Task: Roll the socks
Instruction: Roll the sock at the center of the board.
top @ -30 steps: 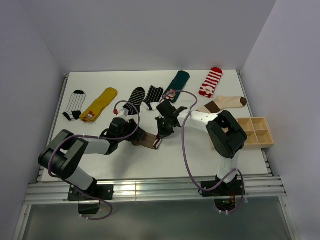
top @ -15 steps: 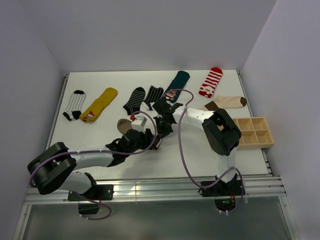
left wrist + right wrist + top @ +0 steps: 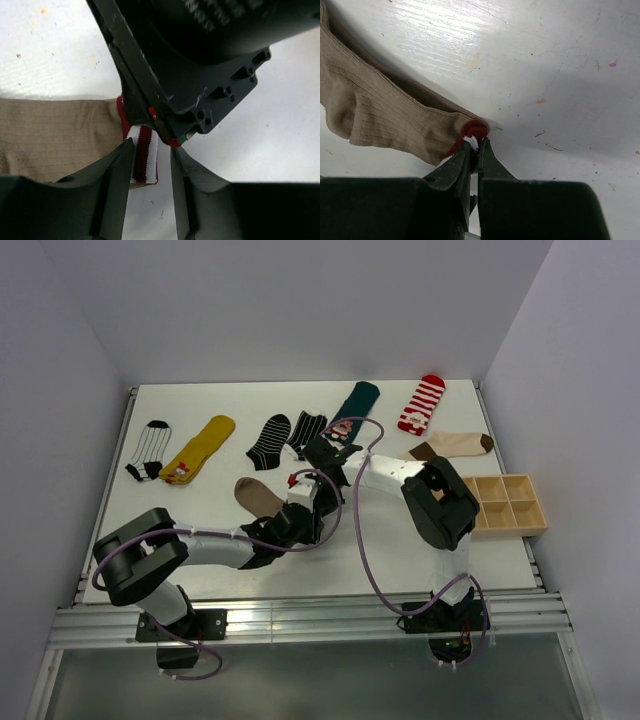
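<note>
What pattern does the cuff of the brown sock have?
The cuff has red and white stripes. The left wrist view shows it best.

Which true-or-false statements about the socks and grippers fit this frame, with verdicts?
1. The right gripper pinches the brown sock's cuff. True.
2. The brown sock is rolled into a bundle. False: it lies unrolled on the table.
3. The left gripper has its jaws either side of the striped cuff. True.
4. The yellow sock lies in the tray. False: it lies on the table at the far left, and the tray sits at the right edge.
</note>
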Tool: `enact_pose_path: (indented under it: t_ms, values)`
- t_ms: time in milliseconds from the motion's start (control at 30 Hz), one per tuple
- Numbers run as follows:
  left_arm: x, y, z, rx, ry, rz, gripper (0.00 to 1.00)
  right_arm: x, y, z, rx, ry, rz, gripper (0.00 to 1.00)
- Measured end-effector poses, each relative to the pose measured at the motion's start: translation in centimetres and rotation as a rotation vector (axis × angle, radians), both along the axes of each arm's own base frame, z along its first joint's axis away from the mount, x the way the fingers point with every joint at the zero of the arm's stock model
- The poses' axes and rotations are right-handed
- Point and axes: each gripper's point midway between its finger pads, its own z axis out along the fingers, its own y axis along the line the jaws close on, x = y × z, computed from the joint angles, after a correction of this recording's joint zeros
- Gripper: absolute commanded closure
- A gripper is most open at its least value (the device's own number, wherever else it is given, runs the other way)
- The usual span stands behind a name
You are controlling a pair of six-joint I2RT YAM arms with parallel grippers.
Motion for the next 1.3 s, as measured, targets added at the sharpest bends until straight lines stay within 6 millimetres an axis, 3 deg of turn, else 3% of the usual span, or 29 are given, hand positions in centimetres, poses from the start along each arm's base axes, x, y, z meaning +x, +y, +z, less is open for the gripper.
enact_pose_path:
  t_ms: [267,367,500,667,800,900,1033,1300]
  values:
    - [-0.6,0.4,-1.2,0.029,0.033,0.054,0.71,-0.2,0.2,0.0,0.003,0.005,0.001,1.00]
    - [-0.6,0.6,-1.3,0.020,0.049,0.087,0.82,-0.2,0.2,0.0,0.004,0.006,-0.002,0.97]
    - [-0.7,0.7,-1.4,-0.005,0.070,0.125,1.00,-0.3,0.4,0.0,0.014,0.015,-0.014,0.83]
    - [-0.7,0.7,-1.5,-0.031,0.091,0.157,1.00,-0.4,0.8,0.2,0.082,-0.007,-0.040,0.62]
    - [-0.7,1.0,-1.4,-0.072,0.115,0.176,1.00,-1.4,0.4,0.8,0.179,-0.026,-0.083,0.52]
    - [-0.8,2.0,-1.5,-0.132,0.154,0.187,1.00,-2.2,-0.2,1.5,0.271,-0.043,-0.124,0.51]
    - [-0.8,3.8,-1.5,-0.242,0.222,0.215,1.00,-1.7,-0.7,2.6,0.385,-0.076,-0.172,0.51]
    - [-1.2,6.3,-1.8,-0.456,0.346,0.271,1.00,-1.4,1.8,3.6,0.539,-0.079,-0.129,0.52]
